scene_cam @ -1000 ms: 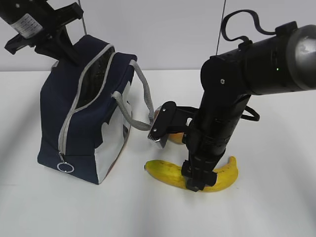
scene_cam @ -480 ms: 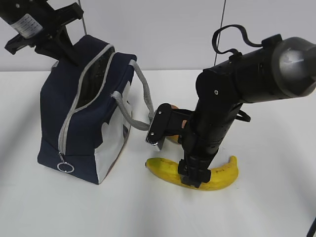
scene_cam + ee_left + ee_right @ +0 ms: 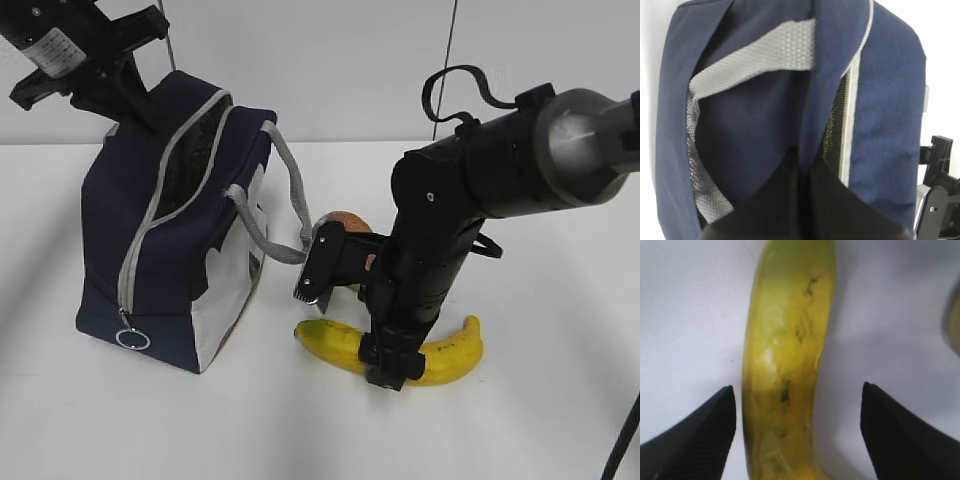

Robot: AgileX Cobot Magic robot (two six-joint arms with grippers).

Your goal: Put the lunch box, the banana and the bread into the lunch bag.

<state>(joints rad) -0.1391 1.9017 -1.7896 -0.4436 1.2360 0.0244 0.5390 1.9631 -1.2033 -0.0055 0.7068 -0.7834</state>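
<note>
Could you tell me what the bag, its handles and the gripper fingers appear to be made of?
Bag: dark navy woven fabric, matte; it sags and creases softly. Handles: grey webbing, probably nylon or polyester, with a visible coarse weave. Fingers of the right gripper: black, matte, likely plastic or rubber-padded, with fine ribbing on the inner faces.

text: we read none | left arm (image 3: 70, 45): we see a white sticker (image 3: 52, 47) with dark print, too small to make out | lunch bag (image 3: 170, 230): we find no lettering or brand | banana (image 3: 440, 355): no sticker we can see
</note>
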